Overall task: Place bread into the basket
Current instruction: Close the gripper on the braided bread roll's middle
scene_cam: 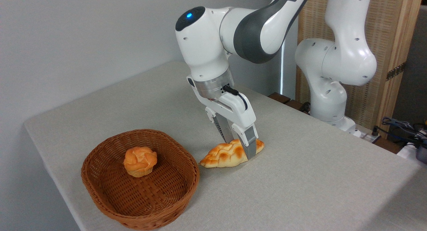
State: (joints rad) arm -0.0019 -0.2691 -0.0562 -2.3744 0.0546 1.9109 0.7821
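Basket [110,201] at near-left corner of surface [317,177], small round bun [140,161] inside. Bread [222,156] lies just beyond its rim, mid-surface. End effector [241,146] straddles its right end, fingers wide open around it. Grasp step; next calls for lift, carry to basket.

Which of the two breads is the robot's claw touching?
The long braided loaf on the table, straddled by the gripper; the round bun sits alone in the basket.

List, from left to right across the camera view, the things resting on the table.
basket → small round bun inside it → braided bread on the cloth, with the tool straddling its right end.
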